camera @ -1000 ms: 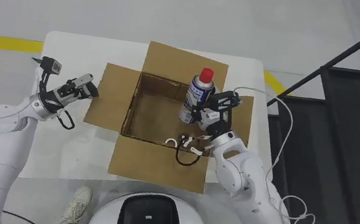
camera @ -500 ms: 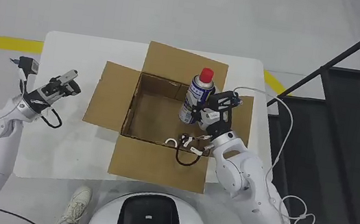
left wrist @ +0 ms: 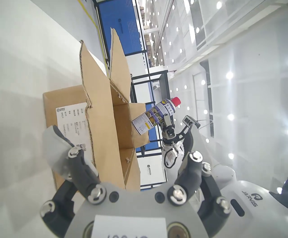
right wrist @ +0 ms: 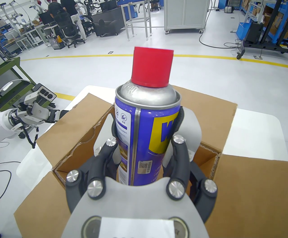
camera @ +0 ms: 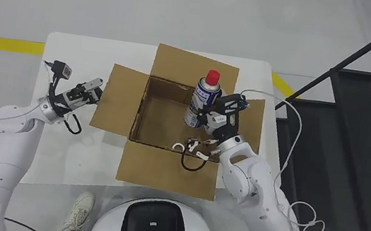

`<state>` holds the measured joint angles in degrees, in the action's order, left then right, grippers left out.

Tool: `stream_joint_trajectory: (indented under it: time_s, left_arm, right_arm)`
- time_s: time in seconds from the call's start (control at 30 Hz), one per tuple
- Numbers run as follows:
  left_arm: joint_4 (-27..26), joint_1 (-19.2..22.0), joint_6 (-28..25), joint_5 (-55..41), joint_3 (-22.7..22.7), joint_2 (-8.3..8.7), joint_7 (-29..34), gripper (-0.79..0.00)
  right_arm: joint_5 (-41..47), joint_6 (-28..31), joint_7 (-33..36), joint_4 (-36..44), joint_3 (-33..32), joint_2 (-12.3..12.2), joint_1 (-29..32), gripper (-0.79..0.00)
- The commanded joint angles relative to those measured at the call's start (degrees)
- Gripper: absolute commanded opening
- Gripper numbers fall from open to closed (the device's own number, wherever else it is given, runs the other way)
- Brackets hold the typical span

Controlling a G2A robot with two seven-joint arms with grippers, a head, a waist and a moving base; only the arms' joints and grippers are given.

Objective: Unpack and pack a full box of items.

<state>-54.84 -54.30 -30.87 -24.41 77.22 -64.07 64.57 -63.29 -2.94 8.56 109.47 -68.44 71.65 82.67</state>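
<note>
An open cardboard box [camera: 178, 64] stands in the middle of the white table [camera: 59, 148], its flaps spread outward. A blue spray can [camera: 204, 97] with a red cap is held upright above the box's right side, and my right gripper [camera: 204, 116] is shut on its body. In the right wrist view the can [right wrist: 146, 126] sits between the fingers, over the box opening [right wrist: 76, 144]. My left gripper [camera: 95, 90] is open at the outer edge of the left flap [camera: 118, 99]. In the left wrist view the flap [left wrist: 99, 117] lies between its spread fingers [left wrist: 58, 146].
A black metal rack [camera: 353, 139] stands just off the table's right edge. Loose cables [camera: 192, 156] hang from the right arm over the box's front wall. Bare table lies left and in front of the box.
My left gripper swung out to the left, then came back against the left flap. The box has shifted slightly to the right and turned a little. The right arm and can stayed still.
</note>
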Motion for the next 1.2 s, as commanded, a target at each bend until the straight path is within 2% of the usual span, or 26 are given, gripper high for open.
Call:
stream_joint_trajectory:
  time_s: [0.0, 0.17, 0.33, 0.53, 0.8, 0.83, 0.87, 0.9, 0.93, 1.17]
  left_arm:
    - [0.4, 0.7, 0.0, -0.3, -0.8, -0.12, 1.4, 0.0]
    - [1.5, 2.2, -0.3, -0.6, -2.3, -0.33, 3.6, 0.0]
    - [2.1, 2.4, -2.2, -1.5, -1.6, -0.14, 3.1, 0.0]
    - [2.6, 2.5, -1.9, 7.9, -1.4, 0.64, -2.6, 0.0]
    - [3.1, 3.9, -2.1, 9.4, -5.3, -0.12, -2.1, 0.0]
    - [3.5, 4.2, -2.3, 9.3, -5.7, -0.21, -2.1, -0.145]
    - [4.0, 4.6, -2.5, 9.2, -6.0, -0.3, -2.1, -0.413]
    - [4.5, 4.9, -2.6, 9.1, -6.2, -0.37, -2.1, -0.545]
    - [5.0, 5.2, -2.8, 9.0, -6.4, -0.44, -2.1, -0.785]
    - [8.5, 7.1, -3.9, 6.0, -7.4, -0.9, -0.8, -0.785]
  right_arm:
    - [0.0, 0.0, 0.0, 0.0, 0.0, 0.0, 0.0, -0.785]
    - [0.0, 0.0, 0.0, 0.0, 0.0, 0.0, 0.0, -0.785]
    - [0.0, 0.0, 0.0, 0.0, 0.0, 0.0, 0.0, -0.785]
    - [0.0, 0.0, 0.0, 0.0, 0.0, 0.0, 0.0, -0.785]
    - [0.0, 0.0, 0.0, 0.0, 0.0, 0.0, 0.0, -0.785]
    - [0.0, 0.0, 0.0, 0.0, 0.0, 0.0, 0.0, -0.785]
    - [0.0, 0.0, 0.0, 0.0, 0.0, 0.0, 0.0, -0.785]
    - [0.0, 0.0, 0.0, 0.0, 0.0, 0.0, 0.0, -0.785]
    - [0.0, 0.0, 0.0, 0.0, 0.0, 0.0, 0.0, -0.785]
    - [0.0, 0.0, 0.0, 0.0, 0.0, 0.0, 0.0, -0.785]
